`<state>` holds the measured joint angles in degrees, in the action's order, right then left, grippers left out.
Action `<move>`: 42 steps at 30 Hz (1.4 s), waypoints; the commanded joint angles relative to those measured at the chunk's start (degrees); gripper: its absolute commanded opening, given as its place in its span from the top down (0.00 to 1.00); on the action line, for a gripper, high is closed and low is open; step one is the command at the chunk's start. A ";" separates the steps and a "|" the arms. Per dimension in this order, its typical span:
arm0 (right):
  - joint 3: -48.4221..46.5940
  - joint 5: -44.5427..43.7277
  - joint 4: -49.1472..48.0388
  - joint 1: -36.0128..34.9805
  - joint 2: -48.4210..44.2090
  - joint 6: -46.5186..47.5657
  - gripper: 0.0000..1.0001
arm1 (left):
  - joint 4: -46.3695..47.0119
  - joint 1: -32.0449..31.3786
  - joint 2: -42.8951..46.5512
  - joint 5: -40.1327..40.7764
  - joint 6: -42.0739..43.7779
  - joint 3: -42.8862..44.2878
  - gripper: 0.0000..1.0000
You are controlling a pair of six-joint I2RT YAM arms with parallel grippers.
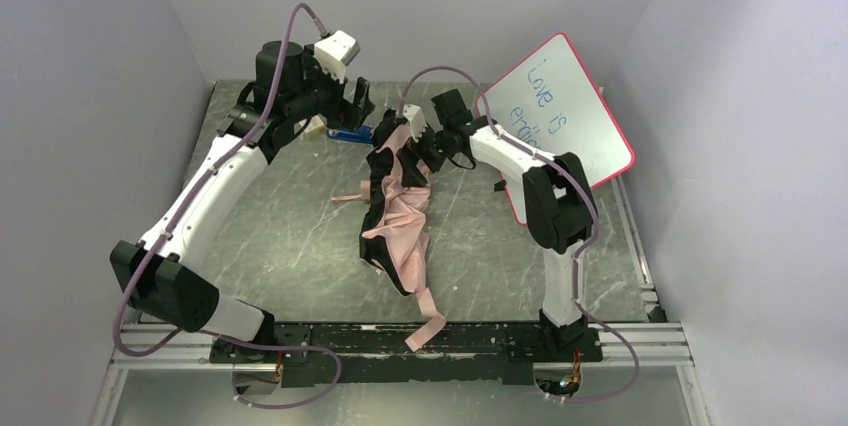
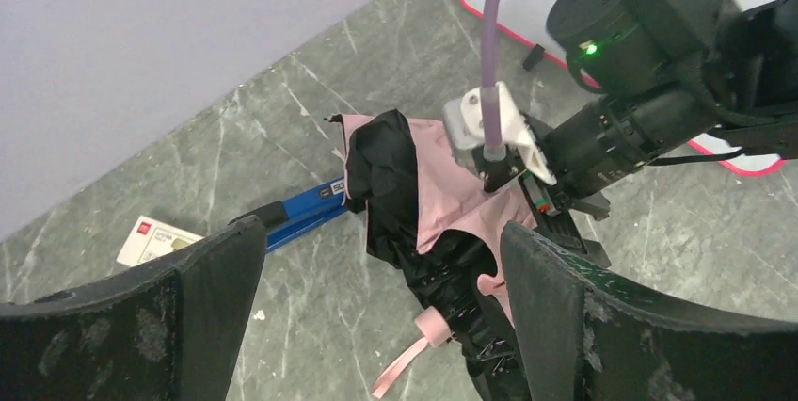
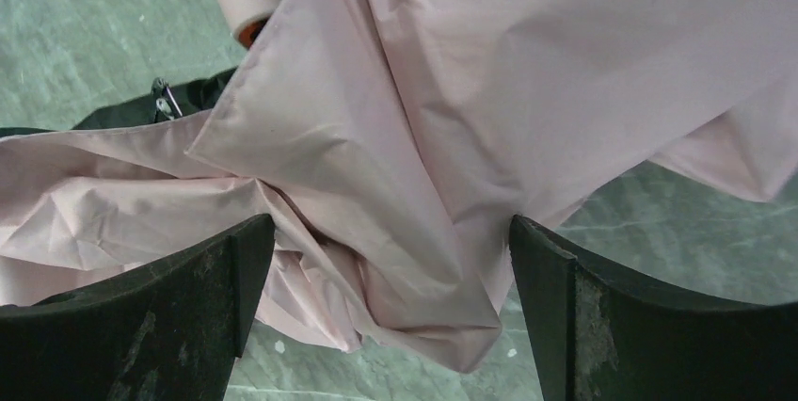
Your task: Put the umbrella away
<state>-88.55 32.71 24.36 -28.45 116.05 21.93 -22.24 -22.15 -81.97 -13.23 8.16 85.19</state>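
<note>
Tool on my right arm is spread wide, straddling a fold of pale pink fabric without pinching it. I judge it sits there to gather the loose canopy. My left tool is likewise released and holds nothing. It hovers short of the bundle, probably placed to take the other side. On the grey marbled counter, the pink-framed whiteboard leans up toward the right wall, off to the side of the work. The umbrella lies mid-counter between the two arms, collapsed but unwrapped, with black and pink folds slack and its far end under the right tool. A blue bar-shaped item lies beside that end; whether it touches I cannot tell. The pink handle pokes from the black folds, and a small card box sits near the wall.
</note>
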 commanded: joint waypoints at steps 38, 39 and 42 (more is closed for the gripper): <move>39.63 -44.27 -37.41 -25.81 -13.48 3.46 0.85 | -2.56 17.17 -6.73 -34.51 7.71 -2.56 0.09; 40.25 -47.20 -38.74 -26.86 -13.48 4.69 0.85 | -2.89 17.33 -7.15 -35.44 8.34 -2.21 0.10; 41.94 -54.48 -42.79 -31.00 -12.57 8.83 0.85 | -3.68 17.67 -8.00 -40.08 12.07 -2.21 0.09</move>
<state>-50.09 -9.15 -15.64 -54.96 101.93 26.48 -24.27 -5.30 -88.99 -45.65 14.28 81.12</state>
